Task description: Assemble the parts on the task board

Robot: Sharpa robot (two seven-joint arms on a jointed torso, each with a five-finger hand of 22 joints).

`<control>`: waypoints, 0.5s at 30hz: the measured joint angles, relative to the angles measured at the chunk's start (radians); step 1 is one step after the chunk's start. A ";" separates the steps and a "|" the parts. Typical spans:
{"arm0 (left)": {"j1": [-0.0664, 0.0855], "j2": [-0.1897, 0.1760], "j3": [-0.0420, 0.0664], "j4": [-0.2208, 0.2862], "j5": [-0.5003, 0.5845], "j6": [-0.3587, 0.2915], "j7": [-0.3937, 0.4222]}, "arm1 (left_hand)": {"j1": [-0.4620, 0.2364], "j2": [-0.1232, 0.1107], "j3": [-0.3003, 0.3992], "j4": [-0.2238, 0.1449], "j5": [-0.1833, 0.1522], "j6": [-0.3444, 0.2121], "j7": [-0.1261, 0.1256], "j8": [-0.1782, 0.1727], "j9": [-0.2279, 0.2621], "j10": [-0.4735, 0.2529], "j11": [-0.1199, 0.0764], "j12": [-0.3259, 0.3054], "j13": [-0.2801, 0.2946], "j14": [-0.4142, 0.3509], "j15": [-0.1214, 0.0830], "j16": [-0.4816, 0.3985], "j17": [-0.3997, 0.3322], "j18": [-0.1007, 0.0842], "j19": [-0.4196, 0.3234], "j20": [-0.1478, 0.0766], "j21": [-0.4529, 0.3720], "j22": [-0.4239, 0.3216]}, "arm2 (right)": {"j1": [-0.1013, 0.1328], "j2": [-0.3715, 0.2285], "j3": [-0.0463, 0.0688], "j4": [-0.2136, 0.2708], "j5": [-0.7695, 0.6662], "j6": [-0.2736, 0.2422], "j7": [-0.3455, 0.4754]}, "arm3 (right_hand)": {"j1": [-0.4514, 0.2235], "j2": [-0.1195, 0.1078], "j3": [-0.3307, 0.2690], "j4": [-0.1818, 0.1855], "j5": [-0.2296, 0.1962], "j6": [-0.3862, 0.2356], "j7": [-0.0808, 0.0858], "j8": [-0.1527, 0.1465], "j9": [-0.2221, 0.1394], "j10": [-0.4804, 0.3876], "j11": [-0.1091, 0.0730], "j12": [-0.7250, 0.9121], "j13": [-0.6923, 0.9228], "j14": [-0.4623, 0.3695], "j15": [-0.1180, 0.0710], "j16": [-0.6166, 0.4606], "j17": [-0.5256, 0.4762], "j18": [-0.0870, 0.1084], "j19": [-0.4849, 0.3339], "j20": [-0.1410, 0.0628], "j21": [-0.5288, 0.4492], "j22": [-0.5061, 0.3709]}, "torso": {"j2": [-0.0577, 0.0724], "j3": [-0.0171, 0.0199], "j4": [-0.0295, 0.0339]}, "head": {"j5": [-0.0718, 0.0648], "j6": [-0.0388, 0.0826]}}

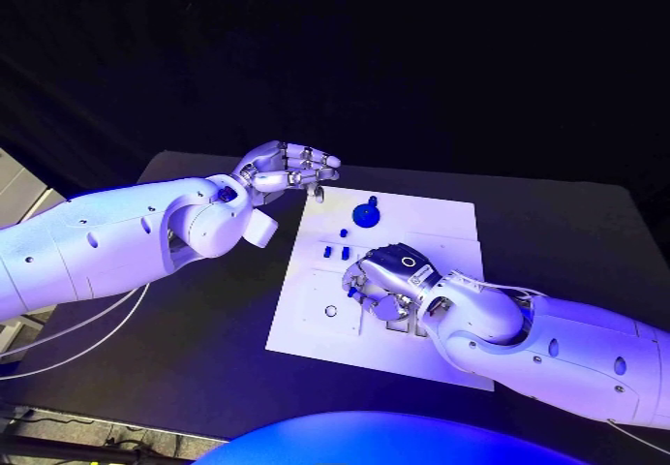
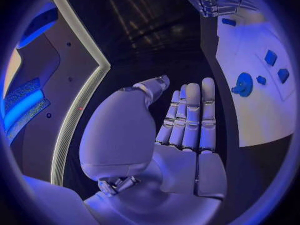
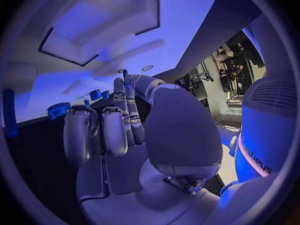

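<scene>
Task board (image 1: 419, 218), white, with blue parts (image 1: 366, 212)

The white task board (image 1: 419, 218) lies flat on the black counter (image 1: 209, 358). A round blue part (image 1: 367, 213) sits near its far edge; smaller blue parts (image 1: 337, 251), possibly upright, stand mid-board.

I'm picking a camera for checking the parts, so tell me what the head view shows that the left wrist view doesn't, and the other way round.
Head view alone: both arms across the black table, the whole task board, and the right hand held above the board's middle. Left wrist view alone: the inside of the left hand, fingers straight and side by side, nothing in it. Both share the round blue part, smaller blue parts near it, and a stretch of white board.
</scene>
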State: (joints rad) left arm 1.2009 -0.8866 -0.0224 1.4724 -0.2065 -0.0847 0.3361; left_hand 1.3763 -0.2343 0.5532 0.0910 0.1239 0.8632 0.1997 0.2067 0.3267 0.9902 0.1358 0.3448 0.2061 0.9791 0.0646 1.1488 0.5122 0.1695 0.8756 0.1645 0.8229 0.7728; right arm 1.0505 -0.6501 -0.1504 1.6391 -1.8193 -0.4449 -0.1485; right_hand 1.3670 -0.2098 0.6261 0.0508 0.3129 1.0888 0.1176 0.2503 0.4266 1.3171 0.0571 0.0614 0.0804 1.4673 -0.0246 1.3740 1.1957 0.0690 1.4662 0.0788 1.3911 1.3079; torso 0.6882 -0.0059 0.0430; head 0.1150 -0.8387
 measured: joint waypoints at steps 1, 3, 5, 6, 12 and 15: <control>0.000 0.000 0.000 0.000 0.000 0.000 0.000 | 0.000 0.000 0.000 0.000 0.000 0.000 0.000 0.000 0.000 0.000 0.000 0.000 0.000 0.000 0.000 0.000 0.000 0.000 0.000 0.000 0.000 0.000 | 0.000 0.000 0.000 0.000 -0.001 0.000 0.000 | 0.000 0.000 0.000 0.000 -0.001 -0.001 -0.001 0.000 0.000 0.000 0.000 0.000 0.000 0.000 0.000 0.000 0.000 0.000 0.000 0.000 0.000 0.000 | 0.000 -0.0001 -0.0001 | 0.000 0.000; 0.000 0.000 0.000 0.000 0.000 0.000 0.000 | 0.000 0.000 0.000 0.000 0.000 0.000 0.000 0.000 0.000 0.000 0.000 0.000 0.000 0.000 0.000 0.000 0.000 0.000 0.000 0.000 0.000 0.000 | 0.000 0.000 0.000 -0.001 -0.003 0.000 -0.001 | 0.000 0.000 0.000 0.000 -0.002 -0.001 -0.001 0.000 -0.001 0.000 0.000 0.000 0.000 0.000 0.000 0.000 0.000 0.000 0.000 0.000 0.000 0.000 | 0.000 0.0000 -0.0002 | 0.000 0.000; 0.000 -0.001 0.000 -0.001 0.000 0.000 0.000 | 0.000 0.000 0.000 0.000 0.000 0.000 0.000 0.000 0.000 0.000 0.000 0.000 0.000 0.000 0.000 0.000 0.000 0.000 0.000 0.000 0.000 0.000 | 0.000 0.000 0.000 -0.001 -0.006 0.000 -0.002 | 0.000 0.000 0.000 0.000 -0.002 0.001 -0.003 -0.001 -0.002 0.000 0.000 0.000 0.000 0.000 0.000 0.000 0.000 0.000 0.000 0.000 0.000 0.000 | 0.000 -0.0001 -0.0002 | 0.000 0.000; 0.000 -0.001 0.000 -0.001 0.000 0.000 0.000 | 0.000 0.000 0.000 0.000 0.000 0.000 0.000 0.000 0.000 0.000 0.000 0.000 0.000 0.000 0.000 0.000 0.000 0.000 0.000 0.000 0.000 0.000 | 0.000 0.000 0.000 -0.001 -0.007 0.000 -0.003 | 0.000 0.000 0.000 0.000 -0.002 0.001 -0.003 -0.001 -0.002 0.000 0.000 0.000 0.001 0.000 0.000 0.000 0.000 0.000 0.000 0.000 0.000 0.000 | 0.000 0.0000 -0.0002 | 0.000 0.000; 0.000 -0.001 0.000 -0.001 0.000 0.000 -0.001 | 0.000 0.000 0.000 0.000 0.000 0.000 0.000 0.000 0.000 0.000 0.000 0.000 0.000 0.000 0.000 0.000 0.000 0.000 0.000 0.000 0.000 0.000 | -0.001 0.000 0.000 -0.001 -0.013 -0.003 -0.008 | -0.003 -0.003 0.000 0.000 -0.002 0.001 -0.004 0.001 -0.002 0.006 0.001 -0.001 0.001 0.000 0.000 0.000 0.000 0.000 0.000 0.000 0.000 0.000 | 0.000 0.0002 -0.0003 | -0.001 0.001; 0.000 -0.001 0.000 -0.002 0.000 0.000 -0.001 | 0.000 0.000 0.000 0.000 0.000 0.000 0.000 0.000 0.000 0.000 0.000 0.000 0.000 0.000 0.000 0.000 0.000 0.000 0.000 0.000 0.000 0.000 | -0.002 -0.001 0.000 0.000 -0.016 -0.005 -0.011 | -0.004 -0.004 0.000 0.000 -0.002 0.001 -0.004 0.001 0.001 0.007 0.000 -0.001 0.001 0.000 0.000 0.004 0.001 0.000 0.000 0.000 0.000 0.000 | 0.000 0.0002 -0.0003 | -0.001 0.002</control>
State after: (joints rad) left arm 1.2009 -0.8875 -0.0224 1.4707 -0.2063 -0.0842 0.3355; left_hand 1.3763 -0.2343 0.5532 0.0910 0.1239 0.8632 0.1997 0.2067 0.3267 0.9902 0.1358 0.3448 0.2061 0.9791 0.0646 1.1488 0.5122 0.1696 0.8756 0.1645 0.8229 0.7729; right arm 1.0489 -0.6507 -0.1505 1.6386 -1.8356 -0.4499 -0.1597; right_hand 1.3630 -0.2138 0.6260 0.0507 0.3110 1.0894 0.1138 0.2517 0.4273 1.3240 0.0572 0.0601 0.0816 1.4673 -0.0246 1.3784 1.1967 0.0690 1.4662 0.0788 1.3911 1.3077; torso 0.6879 -0.0058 0.0427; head 0.1145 -0.8370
